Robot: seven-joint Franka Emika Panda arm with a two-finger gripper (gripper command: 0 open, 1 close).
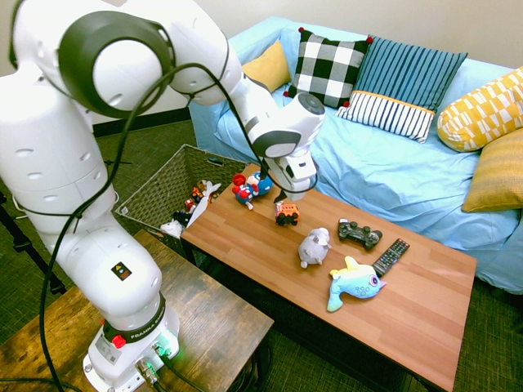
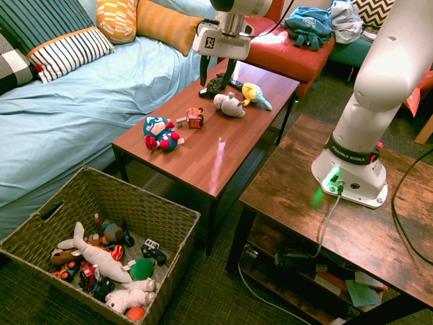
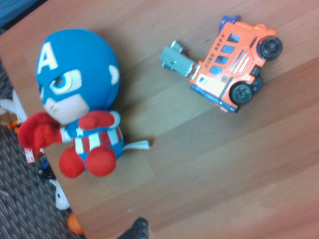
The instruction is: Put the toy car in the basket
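Toy car: the orange fire-truck toy car (image 1: pixel 287 213) lies tipped on its side on the wooden coffee table (image 1: pixel 409 318), wheels facing out sideways, a grey ladder piece sticking from one end; nothing holds it.
Car's neighbours: the Captain America plush (image 1: pixel 252 187) lies just beside it toward the table end nearest the basket; the two are apart, with bare wood between them in the wrist view.
Gripper: the gripper (image 2: pixel 218 73) hangs above the table, pointing steeply down, over the stretch near the car; its two dark fingers (image 2: pixel 203 70) stand spread wide with nothing between them.
Basket: the woven basket (image 2: pixel 177 214) sits on the carpet off the end of the table, below the plush; it is already filled with toys, among them a white plush and small vehicles.
Other toys on table: a grey plush animal (image 1: pixel 314 247), a blue-and-yellow plush narwhal (image 1: pixel 355 282), a black game controller (image 1: pixel 359 233) and a remote control (image 1: pixel 391 256) lie farther along the table.
Sofa: a light-blue covered sofa (image 1: pixel 384 171) with checked, striped and yellow cushions runs behind the table.
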